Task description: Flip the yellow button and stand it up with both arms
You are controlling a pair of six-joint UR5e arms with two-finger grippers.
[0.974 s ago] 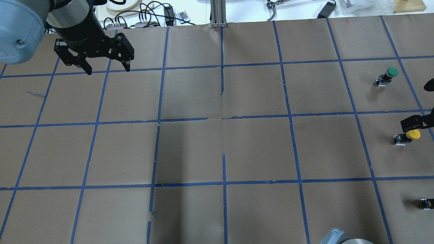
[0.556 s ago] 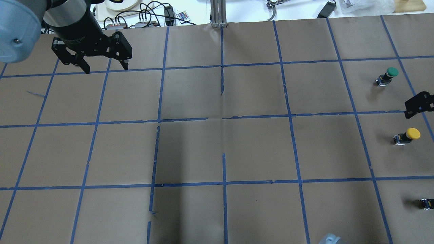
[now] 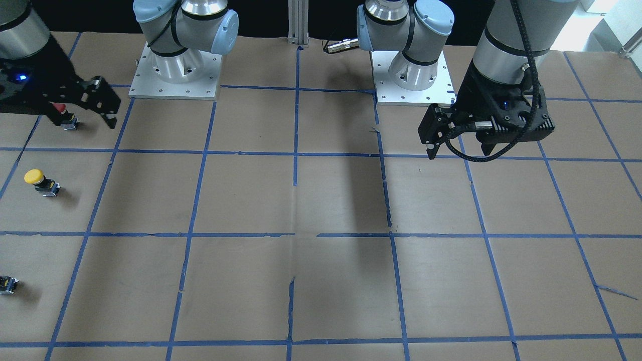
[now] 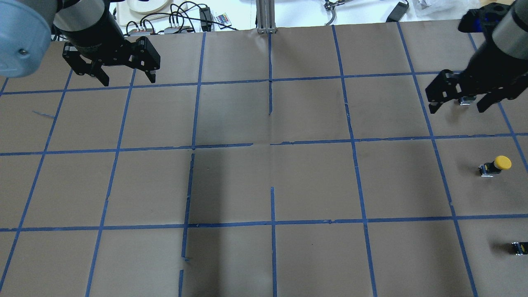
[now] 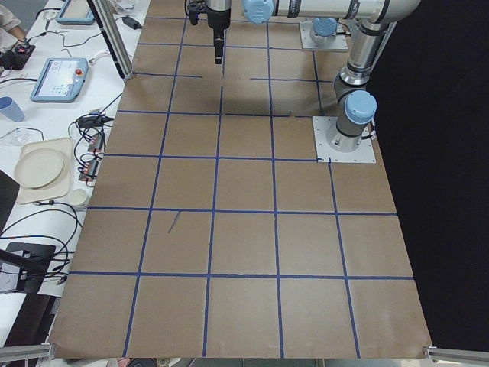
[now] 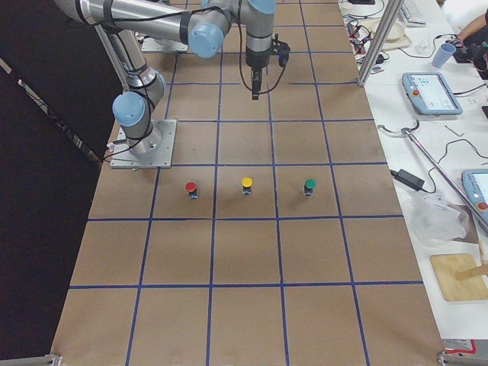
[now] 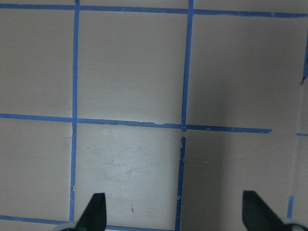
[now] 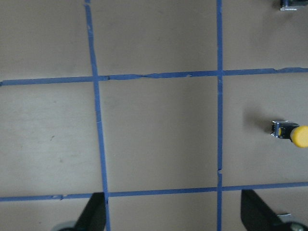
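The yellow button [image 4: 497, 165] stands on the brown paper at the far right of the top view, cap up as the exterior right view [image 6: 246, 185] shows it. It also shows in the front view [image 3: 39, 180] and at the right edge of the right wrist view [image 8: 293, 134]. My right gripper [image 4: 456, 108] is open and empty, high above the table and apart from the button; its fingers [image 8: 96, 214] frame bare paper. My left gripper [image 4: 128, 81] is open and empty, far off at the back left, over bare paper in its wrist view [image 7: 175, 214].
A green-capped button [image 6: 309, 186] and a red-capped one [image 6: 191, 187] stand in line either side of the yellow one. The right gripper partly hides the green one from overhead. Blue tape lines [image 4: 272, 144] grid the paper. Cables and boxes [image 4: 177, 22] lie beyond the back edge.
The right gripper has lifted away from the yellow button and moved toward the table's middle, now over bare paper. The yellow button stays put. The left gripper barely moved.
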